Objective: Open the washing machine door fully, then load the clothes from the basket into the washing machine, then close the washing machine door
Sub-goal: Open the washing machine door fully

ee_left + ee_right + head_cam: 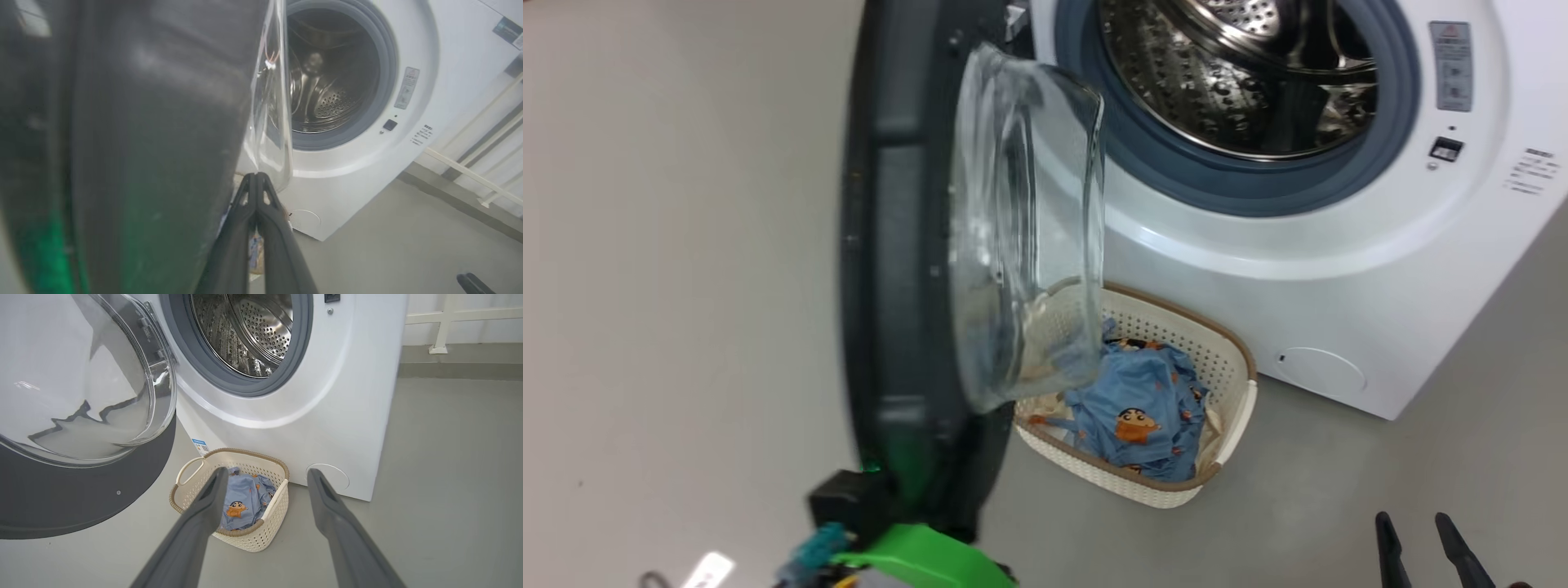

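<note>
Laundry corner seen from the robot's head and both wrists. The washing machine (1339, 286) is a big white boxy front-loader standing on a pale grey floor (686, 245). Its round opening shows a shiny steel drum (1241, 73) dotted with small holes, ringed by a grey-blue rubber gasket (1176, 175). Low on its front there is a round flap (337, 477), and a small blue label sticker (200, 446) sits near the bottom corner.

The washing machine door (890, 245) stands swung out on the machine's left, well away from the opening. From the head it is seen almost edge-on. It is a large round door, glossy black, with a clear glass bowl (1029, 229) bulging from its middle towards the machine.

The basket (1233, 359) rests on the floor just in front of the machine, below the opening and beside the open door. It is small, cream-white and perforated, with a brown woven-look rim and a white side handle (1241, 420). The clothes (1135, 400) lie inside it: light blue fabric printed with an orange-and-black cartoon boy, with some cream cloth at the edges.

The left gripper (256, 174) has its two dark fingers pressed flat together with nothing seen between them. It sits close against the door's inner face, its tips just under the glass bowl. Whether it touches the door cannot be told. The right gripper (267, 473) is spread wide and holds nothing. It hangs above the floor, well apart from the basket, and points towards it.
</note>
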Tool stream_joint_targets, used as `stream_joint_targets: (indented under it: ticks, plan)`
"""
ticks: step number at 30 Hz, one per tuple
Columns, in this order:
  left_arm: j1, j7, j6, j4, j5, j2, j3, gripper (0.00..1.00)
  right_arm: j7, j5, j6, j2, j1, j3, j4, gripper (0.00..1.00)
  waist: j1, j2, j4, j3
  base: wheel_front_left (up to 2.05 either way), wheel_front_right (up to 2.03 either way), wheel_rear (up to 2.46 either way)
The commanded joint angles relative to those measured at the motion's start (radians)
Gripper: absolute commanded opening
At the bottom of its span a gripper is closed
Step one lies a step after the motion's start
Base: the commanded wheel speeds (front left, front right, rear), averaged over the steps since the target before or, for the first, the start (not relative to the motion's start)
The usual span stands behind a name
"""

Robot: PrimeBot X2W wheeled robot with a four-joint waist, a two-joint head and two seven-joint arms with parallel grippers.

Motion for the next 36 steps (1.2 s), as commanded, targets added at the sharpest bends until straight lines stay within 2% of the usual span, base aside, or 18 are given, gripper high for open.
stream_joint_targets:
  ticks: [1, 5, 12, 17, 26, 36]
  plan:
    - [-0.03, -0.027, 0.023, 0.0, -0.005, 0.035, 0.079, 0.0, -0.012, 0.01, 0.003, -0.025, -0.048, 0.041, -0.017, 1.0, 0.0, 0.0, 0.016, 0.019, 0.0, 0.0, 0.0]
    - [-0.042, -0.081, 0.038, 0.061, -0.016, 0.052, 0.154, 0.0, -0.012, 0.014, 0.003, -0.053, -0.076, 0.093, -0.004, 1.0, 0.0, 0.0, 0.022, 0.04, 0.0, 0.0, 0.0]
    - [-0.108, -0.139, 0.038, 0.172, -0.035, 0.047, 0.275, 0.0, -0.012, 0.025, 0.003, -0.091, -0.098, 0.133, 0.011, 1.0, 0.0, 0.0, 0.027, 0.07, 0.0, 0.0, 0.0]
    - [-0.173, -0.151, 0.014, 0.275, -0.025, 0.034, 0.367, 0.0, -0.012, 0.028, 0.003, -0.109, -0.102, 0.135, 0.009, 1.0, 0.0, 0.0, 0.028, 0.092, 0.0, 0.0, 0.0]
    - [-0.294, -0.153, -0.04, 0.374, 0.059, -0.006, 0.614, 0.0, -0.012, 0.026, 0.003, -0.12, -0.069, 0.086, -0.013, 1.0, 0.0, 0.0, 0.027, 0.139, 0.0, 0.0, 0.0]
    - [-0.434, -0.153, -0.084, 0.533, 0.183, -0.019, 0.791, 0.0, -0.012, 0.023, 0.003, -0.144, -0.06, 0.062, -0.039, 1.0, 0.0, 0.0, 0.015, 0.196, 0.0, 0.0, 0.0]
